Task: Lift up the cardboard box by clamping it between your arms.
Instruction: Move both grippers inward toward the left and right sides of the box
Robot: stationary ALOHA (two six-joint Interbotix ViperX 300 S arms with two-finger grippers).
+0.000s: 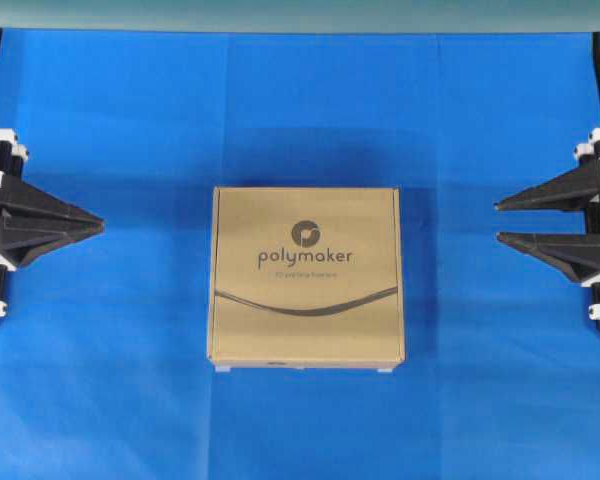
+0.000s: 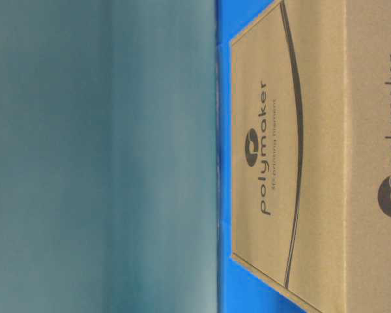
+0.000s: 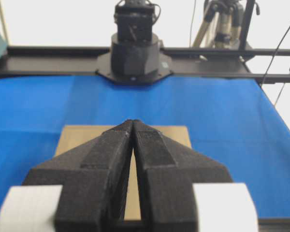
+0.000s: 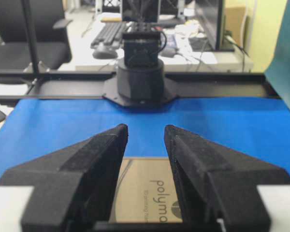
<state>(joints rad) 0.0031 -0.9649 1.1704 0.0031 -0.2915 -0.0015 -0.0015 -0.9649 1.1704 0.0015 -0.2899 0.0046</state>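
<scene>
We see the cardboard box (image 1: 307,277) lying flat on the blue counter (image 1: 120,400), near the middle of the overhead view, its printed top face up with the "polymaker" wordmark, round logo and curved dark line readable. Its edges sit roughly square to the counter edges.

Our left pincer (image 1: 98,226) waits at the left edge of the overhead view, tips pointing toward the box and well apart from its left side. Its two black halves are pressed together at the tips, so it is narrow and grips nothing. In the left wrist view the left pincer (image 3: 134,123) shows only a thin slit between the halves, with the box (image 3: 77,135) lying beyond and below the tips.

Our right pincer (image 1: 498,222) sits at the right edge, also aimed at the box and well apart from its right side. Its halves stand clearly spread, with blue counter showing between them. In the right wrist view the right pincer (image 4: 146,131) is wide, and the box (image 4: 145,193) is visible through the gap, untouched.
</scene>
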